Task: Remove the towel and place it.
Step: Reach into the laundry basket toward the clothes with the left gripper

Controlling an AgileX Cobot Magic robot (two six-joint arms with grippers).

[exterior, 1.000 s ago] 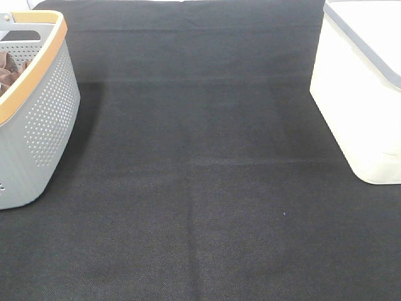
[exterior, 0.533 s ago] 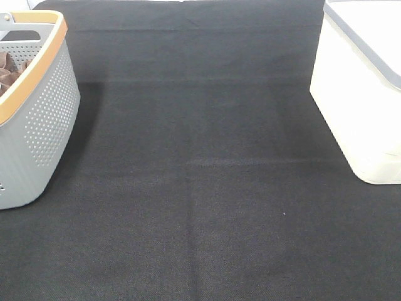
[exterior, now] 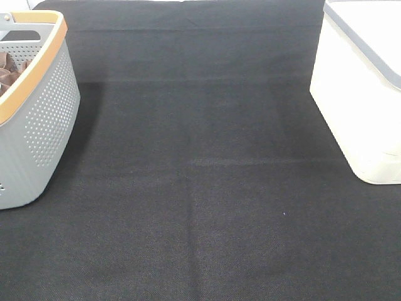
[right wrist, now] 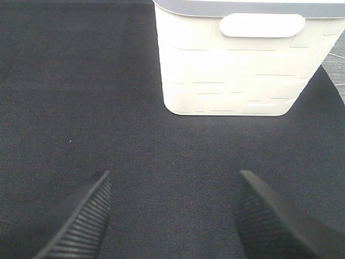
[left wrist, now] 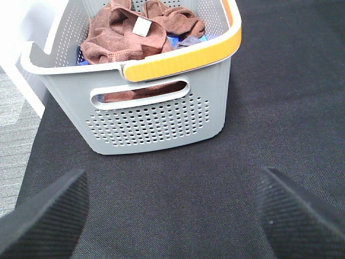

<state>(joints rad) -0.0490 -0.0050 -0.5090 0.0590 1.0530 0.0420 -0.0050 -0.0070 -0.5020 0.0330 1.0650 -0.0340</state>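
The towel (left wrist: 121, 39), reddish-brown with a small white tag, lies bunched in the grey basket (left wrist: 156, 121) with an orange rim. A sliver of brown cloth (exterior: 7, 70) also shows in the basket (exterior: 44, 113) at the left edge of the exterior high view. My left gripper (left wrist: 172, 216) is open over the black mat, short of the basket and holding nothing. Open too, my right gripper (right wrist: 172, 216) is empty and faces the white bin (right wrist: 237, 70). Neither gripper appears in the exterior high view.
The white bin (exterior: 360, 94) with a grey rim stands at the right of the black mat (exterior: 200, 188). More brown cloth and something blue (left wrist: 175, 40) lie in the basket beside the towel. Pale floor (left wrist: 16, 113) shows beyond the mat's edge by the basket.
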